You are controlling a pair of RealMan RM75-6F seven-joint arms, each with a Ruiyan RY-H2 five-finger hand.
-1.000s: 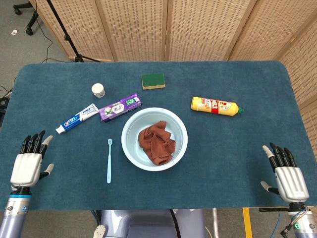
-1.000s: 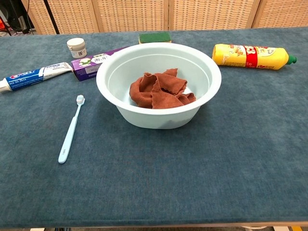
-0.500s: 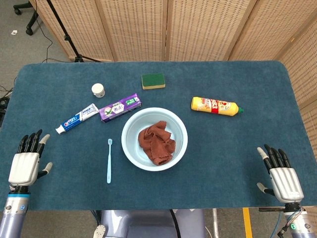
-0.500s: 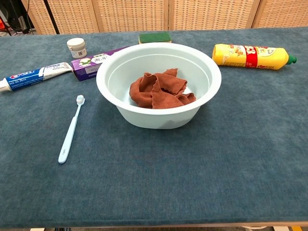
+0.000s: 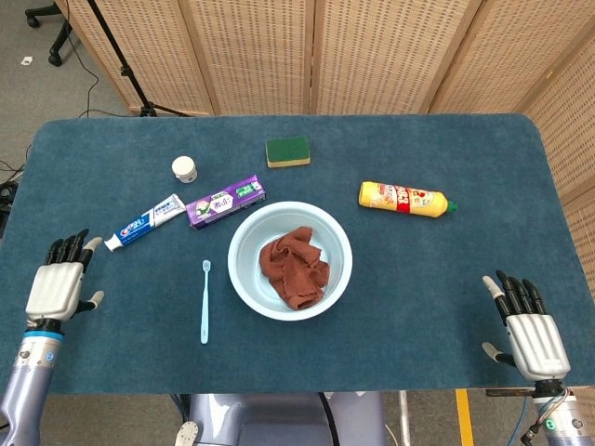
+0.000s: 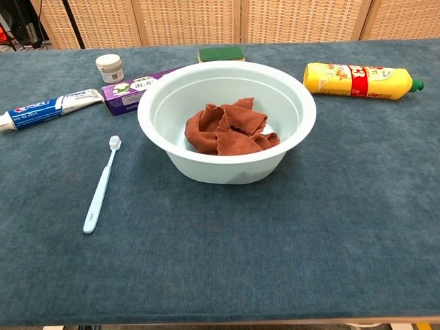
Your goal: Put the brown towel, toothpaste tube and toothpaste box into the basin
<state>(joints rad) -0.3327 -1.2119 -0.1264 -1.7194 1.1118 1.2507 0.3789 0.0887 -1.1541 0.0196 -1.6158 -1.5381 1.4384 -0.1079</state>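
The left hand (image 5: 58, 286) hovers above the table's (image 5: 446, 279) near-left edge, fingers extended and slightly apart, grasping nothing. The right hand (image 5: 530, 323) hovers the same way above the near-right edge, released and empty. Neither hand shows in the chest view.

From the left hand, the toothpaste tube (image 5: 145, 222) lies at about two o'clock, close by. Its long axis slants from the cap end, low and nearest the hand, up toward two o'clock. Just past the tube's far end, along nearly the same slant, sits the purple toothpaste box (image 5: 226, 202), close to the rim of the basin (image 5: 244, 276). The basin lies at roughly three o'clock from the left hand, and the brown towel (image 5: 295, 267) is already bunched inside it.

Both remaining items are far nearer the left hand; the right would have to cross the basin to reach them. The tube looks like the natural next pick, taken across its narrow width. A toothbrush (image 5: 204, 301) lies between the left hand and the basin, in the path of any carry.
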